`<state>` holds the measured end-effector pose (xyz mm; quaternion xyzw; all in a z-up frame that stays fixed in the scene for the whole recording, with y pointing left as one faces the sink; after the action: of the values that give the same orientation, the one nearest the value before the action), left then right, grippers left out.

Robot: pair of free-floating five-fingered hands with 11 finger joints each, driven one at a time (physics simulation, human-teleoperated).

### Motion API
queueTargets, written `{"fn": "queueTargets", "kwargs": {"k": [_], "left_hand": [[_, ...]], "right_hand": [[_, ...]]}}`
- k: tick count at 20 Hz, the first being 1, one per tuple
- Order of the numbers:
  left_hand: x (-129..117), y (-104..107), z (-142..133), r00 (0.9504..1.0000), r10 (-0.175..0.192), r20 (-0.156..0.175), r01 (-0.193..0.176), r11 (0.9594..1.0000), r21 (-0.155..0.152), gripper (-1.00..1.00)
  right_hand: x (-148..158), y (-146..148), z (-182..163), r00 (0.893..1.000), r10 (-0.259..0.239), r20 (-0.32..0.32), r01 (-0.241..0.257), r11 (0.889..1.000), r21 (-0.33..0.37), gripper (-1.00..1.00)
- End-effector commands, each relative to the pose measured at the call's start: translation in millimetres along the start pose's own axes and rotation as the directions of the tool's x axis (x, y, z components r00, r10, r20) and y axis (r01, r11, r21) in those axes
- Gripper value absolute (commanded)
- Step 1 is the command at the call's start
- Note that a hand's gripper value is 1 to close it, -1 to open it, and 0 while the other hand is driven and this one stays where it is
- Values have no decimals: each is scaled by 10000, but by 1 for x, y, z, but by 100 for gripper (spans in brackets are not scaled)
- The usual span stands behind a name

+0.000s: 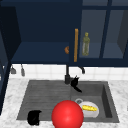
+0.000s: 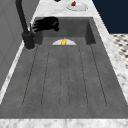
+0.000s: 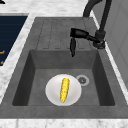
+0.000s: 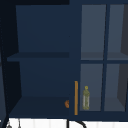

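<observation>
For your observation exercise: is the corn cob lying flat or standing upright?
Lying flat: the corn cob rests lengthwise on the white plate in the sink basin.

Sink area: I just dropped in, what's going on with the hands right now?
The right hand hangs by the base of the black faucet at the back of the sink, fingers pointing back toward the wall. Below it, a corn cob lies on a white plate beside the drain. The left hand floats at the sink's front left edge, next to a red ball.
</observation>
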<state>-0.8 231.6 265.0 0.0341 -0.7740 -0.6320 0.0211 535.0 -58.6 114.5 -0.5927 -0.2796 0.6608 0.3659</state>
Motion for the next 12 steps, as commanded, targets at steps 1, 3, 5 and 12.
{"fn": "queueTargets", "kwargs": {"k": [1,3,5,12], "left_hand": [[0,0,0,10000,0,0,0,10000,0,0],[0,0,0,10000,0,0,0,10000,0,0],[0,0,0,10000,0,0,0,10000,0,0],[0,0,0,10000,0,0,0,10000,0,0]], "right_hand": [[-5,-2,0,9954,-939,208,953,9919,-842,-100],[-6,-3,3,9939,-1059,298,1082,9900,-904,-100],[-5,-2,10,9914,-1235,422,1264,9891,-752,-100],[-14,-11,28,9985,-534,-83,521,9922,-1134,-100]]}}
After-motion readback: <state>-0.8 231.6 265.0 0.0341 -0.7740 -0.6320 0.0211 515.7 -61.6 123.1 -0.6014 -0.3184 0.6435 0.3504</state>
